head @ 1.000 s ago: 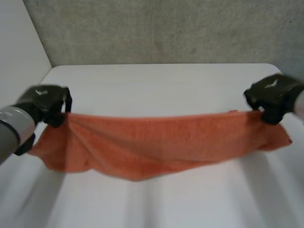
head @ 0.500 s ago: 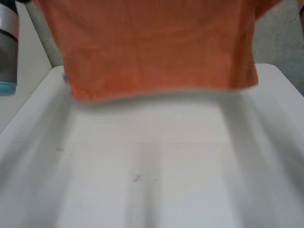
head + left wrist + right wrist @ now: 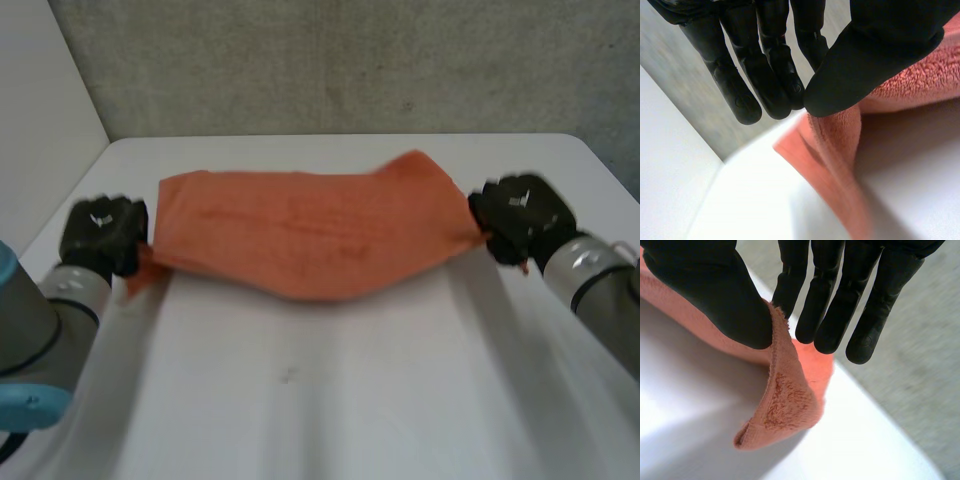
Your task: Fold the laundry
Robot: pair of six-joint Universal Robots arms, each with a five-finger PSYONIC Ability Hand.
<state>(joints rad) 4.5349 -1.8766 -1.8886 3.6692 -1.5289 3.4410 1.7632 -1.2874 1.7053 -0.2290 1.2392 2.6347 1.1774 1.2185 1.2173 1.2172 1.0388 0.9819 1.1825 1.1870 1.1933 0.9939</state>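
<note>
Left robot hand [image 3: 103,232] is clamped on the near-left corner of the towel [image 3: 310,235]. The wrist view shows the same hand [image 3: 755,75] pinching the towel's [image 3: 840,150] edge.

Change: a second ago the towel was strung low between both hands. Half a second ago it was lifted high, right in front of the head camera. Now it's been thrown forward and lies across the middle of the bench [image 3: 330,400], far edge down, near edge still held at both ends and bowing toward me in the middle. I read that as the spread-out step nearly done, no fold made yet.

Right robot hand [image 3: 520,215] is clamped on the near-right corner, towel [image 3: 790,410] curling below the grip.

Hard to tell:
- both gripped corners are covered by my hands
- far-right corner peaks up, can't tell if it's flat or flipped
- can't tell whether it's one layer or doubled
</note>
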